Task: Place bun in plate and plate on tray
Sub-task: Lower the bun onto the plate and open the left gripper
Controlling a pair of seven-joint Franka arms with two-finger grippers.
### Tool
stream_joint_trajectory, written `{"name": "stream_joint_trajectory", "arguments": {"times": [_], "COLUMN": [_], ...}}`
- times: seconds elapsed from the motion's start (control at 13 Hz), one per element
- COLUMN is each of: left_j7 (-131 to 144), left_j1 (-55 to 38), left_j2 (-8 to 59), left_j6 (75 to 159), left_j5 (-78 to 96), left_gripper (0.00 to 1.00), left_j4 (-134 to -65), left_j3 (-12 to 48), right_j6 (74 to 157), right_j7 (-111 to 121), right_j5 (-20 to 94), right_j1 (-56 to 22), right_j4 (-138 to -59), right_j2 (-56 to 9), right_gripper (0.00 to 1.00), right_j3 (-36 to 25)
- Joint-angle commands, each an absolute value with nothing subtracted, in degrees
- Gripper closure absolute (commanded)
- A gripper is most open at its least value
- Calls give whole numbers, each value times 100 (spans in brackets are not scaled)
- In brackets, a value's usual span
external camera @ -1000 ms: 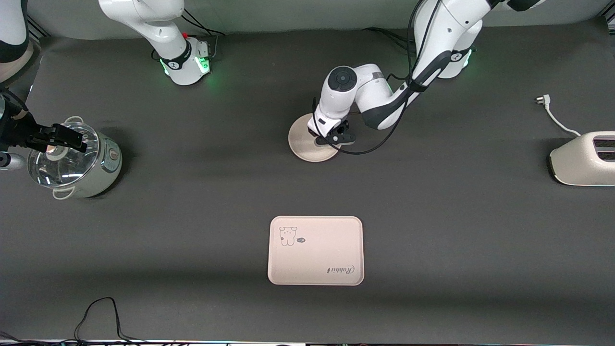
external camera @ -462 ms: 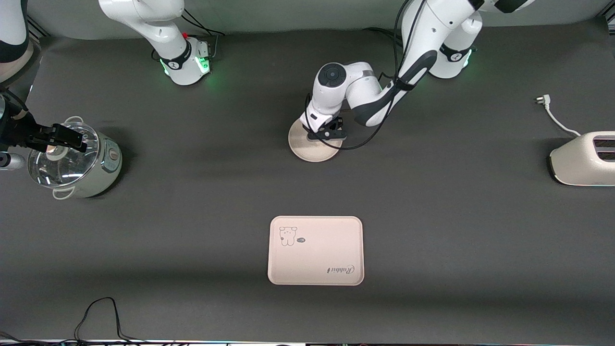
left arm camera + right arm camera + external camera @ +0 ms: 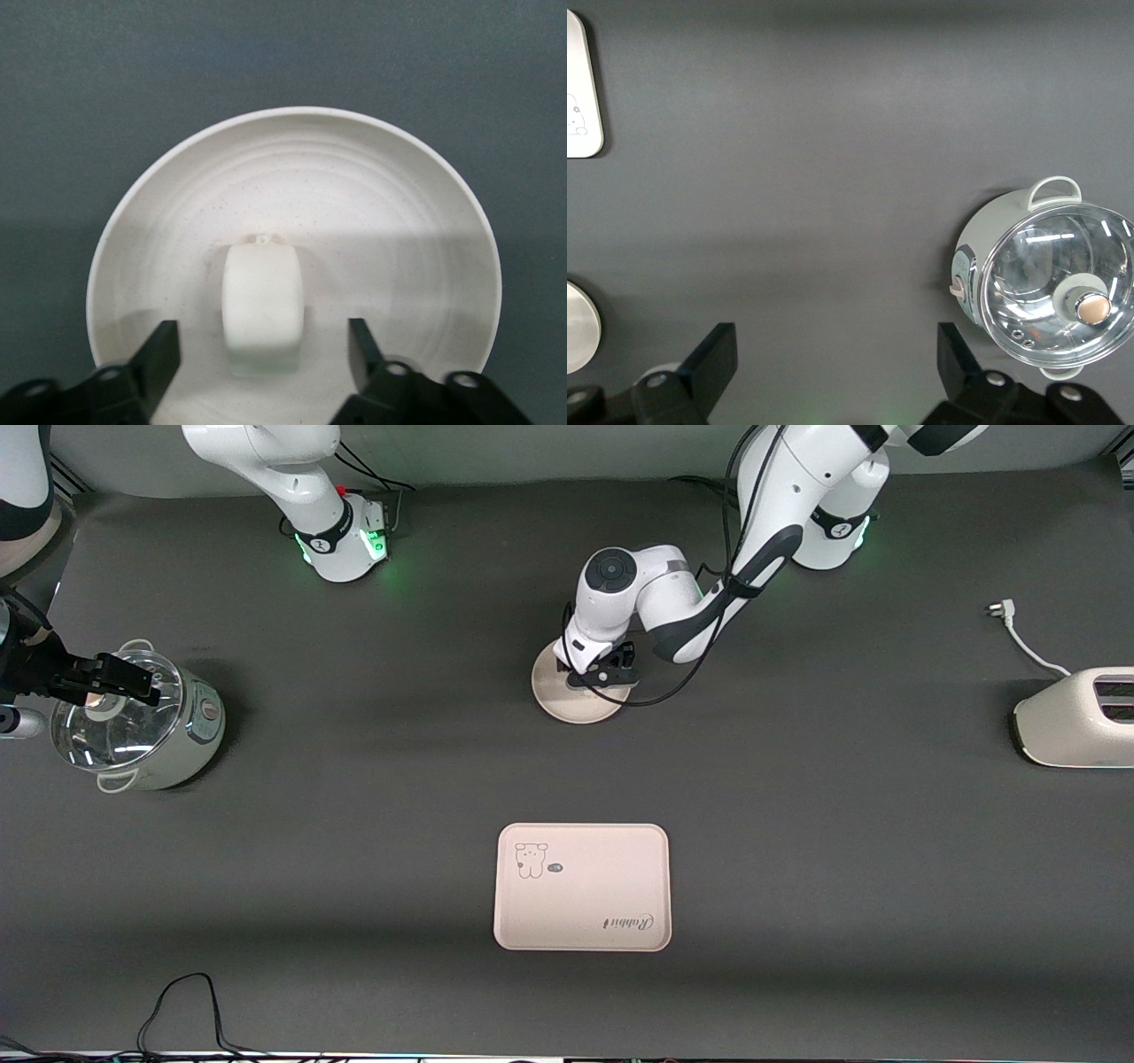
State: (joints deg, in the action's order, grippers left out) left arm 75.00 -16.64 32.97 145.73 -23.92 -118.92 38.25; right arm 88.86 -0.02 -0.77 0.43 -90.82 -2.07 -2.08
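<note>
Bun [image 3: 261,305] lies on plate [image 3: 372,212] between open left hand [image 3: 264,354] fingers.

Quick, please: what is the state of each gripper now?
Left gripper: jaws open, holding nothing, over the small off-white bun on the round cream plate.
Right gripper: jaws open, empty, waiting.

Off-white bun [image 3: 261,305] on cream plate [image 3: 399,221]; cream-beige tray [image 3: 582,887] bears a cartoon animal drawing and dark "Rabbit" script.

arms: white shells | joints: black bands | bases: green lights | cables: black
</note>
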Motion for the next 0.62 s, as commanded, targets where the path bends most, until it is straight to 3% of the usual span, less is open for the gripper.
{"name": "stream_joint_trajectory", "arguments": {"times": [0.0,0.54], "left_j7": [7673,7524], "left_j1": [-1749,-1250], "left_j2": [3261,2822], "left_j6": [14467,12789], "left_j5": [-2514,-2443], "left_gripper": [0,0], "left_j4": [-11777,-10864], "left_j3": [3762,3867], "right_j6": [8938,8903], "right_j7": [105,79], "right_j5": [-97,-44], "right_j1": [26,-44], "right_j4": [-9167,-9176], "right_j2": [-132,-62], "right_gripper": [0,0], "right_j3": [-229,-202]}}
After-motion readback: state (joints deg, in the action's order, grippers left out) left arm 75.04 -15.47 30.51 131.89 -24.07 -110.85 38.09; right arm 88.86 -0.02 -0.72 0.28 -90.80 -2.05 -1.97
